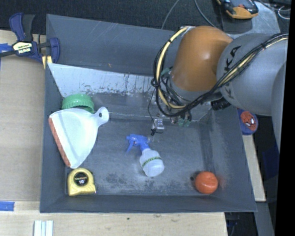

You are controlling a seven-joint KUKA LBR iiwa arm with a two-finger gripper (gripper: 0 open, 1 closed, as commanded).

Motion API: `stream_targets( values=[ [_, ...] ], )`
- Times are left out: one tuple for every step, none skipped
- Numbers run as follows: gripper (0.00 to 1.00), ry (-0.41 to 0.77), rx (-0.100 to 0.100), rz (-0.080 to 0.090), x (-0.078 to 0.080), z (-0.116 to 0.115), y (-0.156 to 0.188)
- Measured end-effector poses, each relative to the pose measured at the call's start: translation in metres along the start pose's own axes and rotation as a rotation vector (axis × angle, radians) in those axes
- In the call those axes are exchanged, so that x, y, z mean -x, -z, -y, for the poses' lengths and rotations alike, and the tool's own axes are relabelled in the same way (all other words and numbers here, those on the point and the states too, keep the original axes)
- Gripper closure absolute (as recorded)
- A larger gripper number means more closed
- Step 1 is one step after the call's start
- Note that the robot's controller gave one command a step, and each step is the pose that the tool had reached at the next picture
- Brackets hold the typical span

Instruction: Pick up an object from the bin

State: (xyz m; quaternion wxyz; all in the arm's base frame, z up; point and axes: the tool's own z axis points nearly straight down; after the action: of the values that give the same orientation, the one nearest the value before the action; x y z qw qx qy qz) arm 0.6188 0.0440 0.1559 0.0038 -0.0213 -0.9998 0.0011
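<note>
My gripper [158, 125] hangs below the orange wrist cover, over the middle of the bin floor towards the back. Just in front of it and slightly to the left lies a small white spray bottle with a blue trigger head [146, 155], on its side, with the blue nozzle end nearest the gripper. The gripper sits above the bottle and apart from it, with nothing seen in its grasp. An orange ball [206, 182] rests in the front right corner.
A white funnel-shaped scoop with an orange edge [76, 134] lies along the left side, with a green round lid [78, 103] behind it. A yellow tape measure [81, 182] sits in the front left corner. The arm and its cables cover the back right of the bin.
</note>
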Motion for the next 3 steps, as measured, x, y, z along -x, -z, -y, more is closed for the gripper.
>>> stream_targets(
  values=[
    [0.0,0.149,0.001,-0.002,-0.014,-0.045,-0.087],
    [0.0,0.281,0.001,0.0,-0.013,-0.021,-0.084],
    [1.0,0.28,0.001,0.005,-0.012,-0.021,-0.081]
  ],
)
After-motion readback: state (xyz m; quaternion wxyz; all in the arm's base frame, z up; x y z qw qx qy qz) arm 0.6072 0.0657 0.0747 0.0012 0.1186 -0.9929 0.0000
